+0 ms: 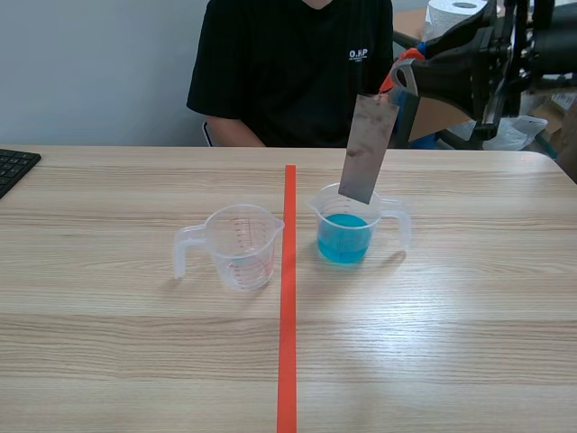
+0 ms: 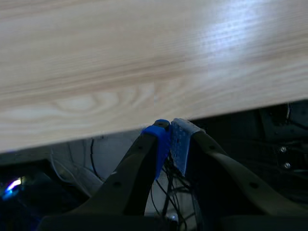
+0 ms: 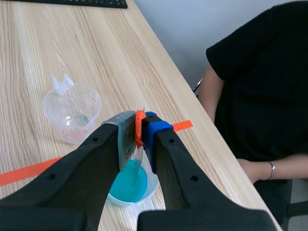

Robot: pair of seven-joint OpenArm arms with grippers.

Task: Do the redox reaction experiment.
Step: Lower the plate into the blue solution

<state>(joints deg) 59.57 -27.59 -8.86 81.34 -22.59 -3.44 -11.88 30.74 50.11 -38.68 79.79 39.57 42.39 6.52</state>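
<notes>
A grey metal strip [image 1: 367,149] hangs tilted from my right gripper [image 1: 398,79], which is shut on its top end, raised over the table's right half. The strip's lower end is at the rim of a clear beaker of blue liquid [image 1: 346,233]. In the right wrist view the strip [image 3: 136,156] runs down from between my right gripper [image 3: 142,127] toward the blue beaker [image 3: 129,184]. An empty clear measuring beaker [image 1: 239,245] stands left of the red tape line and shows as the beaker [image 3: 71,113] ahead. My left gripper [image 2: 169,131] is shut on nothing, below the wooden table's edge [image 2: 144,57].
A person in a black shirt [image 1: 297,72] sits across the table, close behind the beakers. A black keyboard [image 1: 13,167] lies at the far left edge. A paper towel roll [image 1: 451,13] stands behind the right arm.
</notes>
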